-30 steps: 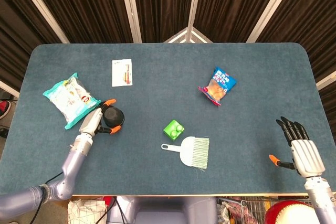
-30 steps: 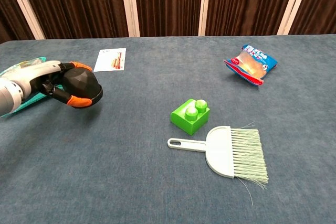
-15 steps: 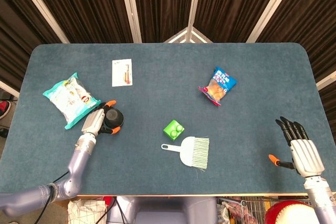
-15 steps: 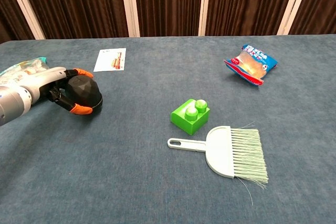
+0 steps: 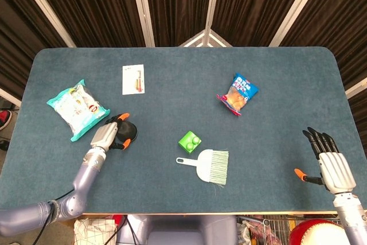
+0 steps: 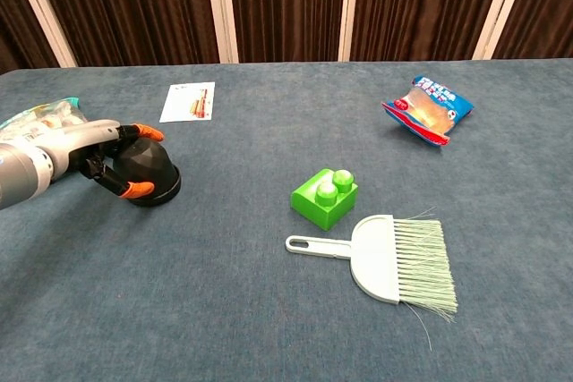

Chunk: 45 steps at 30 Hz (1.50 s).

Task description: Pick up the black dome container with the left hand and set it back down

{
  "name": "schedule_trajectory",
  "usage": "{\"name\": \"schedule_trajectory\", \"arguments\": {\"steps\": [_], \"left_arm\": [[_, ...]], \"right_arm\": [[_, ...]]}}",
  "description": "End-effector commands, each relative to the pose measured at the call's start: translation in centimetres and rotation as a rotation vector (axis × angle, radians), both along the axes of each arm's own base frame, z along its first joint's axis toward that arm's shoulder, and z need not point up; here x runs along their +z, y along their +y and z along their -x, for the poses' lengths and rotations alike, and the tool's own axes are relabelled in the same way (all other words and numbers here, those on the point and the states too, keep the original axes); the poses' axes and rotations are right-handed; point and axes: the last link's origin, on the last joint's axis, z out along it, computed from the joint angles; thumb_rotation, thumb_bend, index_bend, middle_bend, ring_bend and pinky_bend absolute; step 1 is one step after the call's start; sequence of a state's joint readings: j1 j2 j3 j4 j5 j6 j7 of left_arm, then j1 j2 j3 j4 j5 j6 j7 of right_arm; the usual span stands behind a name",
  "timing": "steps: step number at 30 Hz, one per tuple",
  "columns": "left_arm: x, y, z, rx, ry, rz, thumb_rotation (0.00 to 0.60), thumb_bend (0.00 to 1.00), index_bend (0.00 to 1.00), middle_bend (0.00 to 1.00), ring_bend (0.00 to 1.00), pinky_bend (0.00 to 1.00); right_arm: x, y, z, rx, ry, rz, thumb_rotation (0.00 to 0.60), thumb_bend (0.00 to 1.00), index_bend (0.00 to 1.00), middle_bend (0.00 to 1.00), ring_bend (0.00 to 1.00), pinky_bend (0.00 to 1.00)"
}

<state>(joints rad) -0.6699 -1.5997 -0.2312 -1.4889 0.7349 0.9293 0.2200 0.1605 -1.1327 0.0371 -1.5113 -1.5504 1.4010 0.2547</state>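
Observation:
The black dome container (image 5: 128, 133) (image 6: 150, 167) stands upright with its base on the blue table (image 5: 172, 193), left of centre. My left hand (image 5: 108, 136) (image 6: 103, 157) grips it from its left side, with orange fingertips (image 6: 147, 132) over the top and the thumb low at the front. My right hand (image 5: 328, 163) hovers open and empty at the table's front right corner, far from the dome, and shows only in the head view.
A teal snack bag (image 5: 76, 109) (image 6: 36, 121) lies just behind my left hand. A white card (image 5: 133, 79) lies farther back. A green brick (image 5: 190, 140) (image 6: 324, 198) and a pale green hand brush (image 5: 209, 165) (image 6: 385, 257) sit at centre. A blue-red snack bag (image 5: 238, 94) lies at the back right.
My left hand has lowered the dome container from slightly above the table down onto it, shifting a little toward the front. The right hand has stayed put.

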Motion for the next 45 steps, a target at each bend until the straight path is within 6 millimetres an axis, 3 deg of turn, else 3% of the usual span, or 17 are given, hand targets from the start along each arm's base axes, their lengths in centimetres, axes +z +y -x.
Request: {"name": "schedule_trajectory", "arguments": {"steps": [1,14,22,33,45], "left_arm": [[0.1,0.0,0.0,0.006,-0.011,-0.004,0.6,0.58,0.1,0.04,0.0,0.0],[1.8,0.1,-0.1,0.012,-0.055,-0.09,0.6,0.58,0.12,0.17,0.0,0.0],[1.9,0.2,-0.7,0.022,-0.088,-0.113,0.6,0.63,0.16,0.32,0.0,0.0],[1.4,1.1,-4.4,-0.048,-0.186,-0.132,0.6,0.62,0.17,0.28,0.0,0.0],[-2.6,2.2,-7.7,-0.069,-0.11,-0.024,0.6,0.59,0.14,0.2,0.0,0.0]], "right_arm": [[0.0,0.0,0.1,-0.002,0.0,0.0,0.6,0.21,0.0,0.01,0.08,0.0],[-0.2,0.2,0.0,0.002,-0.003,-0.003,0.6,0.21,0.0,0.01,0.08,0.0],[-0.3,0.3,0.1,-0.003,0.002,-0.005,0.6,0.21,0.0,0.01,0.08,0.0],[-0.2,0.0,0.0,-0.002,-0.001,-0.008,0.6,0.21,0.0,0.01,0.08,0.0],[-0.1,0.0,0.3,-0.009,-0.001,-0.01,0.6,0.21,0.0,0.01,0.08,0.0]]}}
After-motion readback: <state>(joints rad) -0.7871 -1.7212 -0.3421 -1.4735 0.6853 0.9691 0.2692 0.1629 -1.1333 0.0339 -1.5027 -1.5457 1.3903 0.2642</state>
